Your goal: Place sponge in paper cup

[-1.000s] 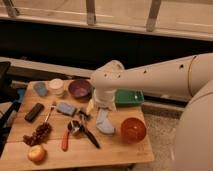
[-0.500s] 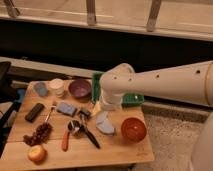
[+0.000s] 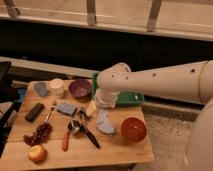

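Hanging from the white arm (image 3: 160, 82) over the middle of the tabletop (image 3: 116, 148), the gripper (image 3: 102, 106) points down with its fingers released and nothing between them. The sponge (image 3: 66, 108) lies flat on the wood, near the fingers on their picture-left and apart from them. The cup (image 3: 57, 86) stands upright farther left and toward the back, just beside the purple bowl (image 3: 80, 88), well apart from the fingers. The pale yellow wedge (image 3: 91, 108) is one of the fingers. A pale blue cloth (image 3: 105, 124) lies just in front of them; I cannot tell whether they touch it. A red bowl (image 3: 133, 129) stands to their right and a green tray (image 3: 127, 98) behind them.

Against half a second ago, the arm's round joint has shifted a little to the left, and the gripper with it. Against a second ago, the gripper has turned a little. Sponge, cup and the other things have not moved.
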Controlling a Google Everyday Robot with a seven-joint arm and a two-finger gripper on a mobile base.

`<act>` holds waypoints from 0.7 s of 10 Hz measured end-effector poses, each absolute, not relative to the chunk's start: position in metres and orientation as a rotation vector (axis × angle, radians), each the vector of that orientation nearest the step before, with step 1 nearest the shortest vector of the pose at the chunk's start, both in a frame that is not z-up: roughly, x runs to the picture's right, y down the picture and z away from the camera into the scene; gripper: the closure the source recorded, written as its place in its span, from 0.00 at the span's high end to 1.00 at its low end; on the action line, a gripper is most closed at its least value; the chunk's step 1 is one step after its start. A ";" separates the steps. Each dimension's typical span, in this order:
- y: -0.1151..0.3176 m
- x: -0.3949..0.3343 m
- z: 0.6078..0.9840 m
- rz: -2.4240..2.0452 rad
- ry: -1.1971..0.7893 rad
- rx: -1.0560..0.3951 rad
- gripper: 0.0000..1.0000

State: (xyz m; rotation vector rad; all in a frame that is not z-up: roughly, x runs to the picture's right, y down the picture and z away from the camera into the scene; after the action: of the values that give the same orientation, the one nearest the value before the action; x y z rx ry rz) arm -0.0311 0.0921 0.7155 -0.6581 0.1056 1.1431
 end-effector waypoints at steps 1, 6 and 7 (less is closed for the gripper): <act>0.084 -0.052 0.720 1.089 0.073 -0.665 0.80; 0.051 -0.143 0.736 0.875 -0.058 -0.671 0.80; 0.050 -0.138 0.737 0.880 -0.054 -0.667 0.80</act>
State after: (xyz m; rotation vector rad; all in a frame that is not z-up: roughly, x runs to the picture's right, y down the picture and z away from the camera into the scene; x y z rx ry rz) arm -0.1383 0.0503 0.7374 -0.6669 -0.0537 0.8802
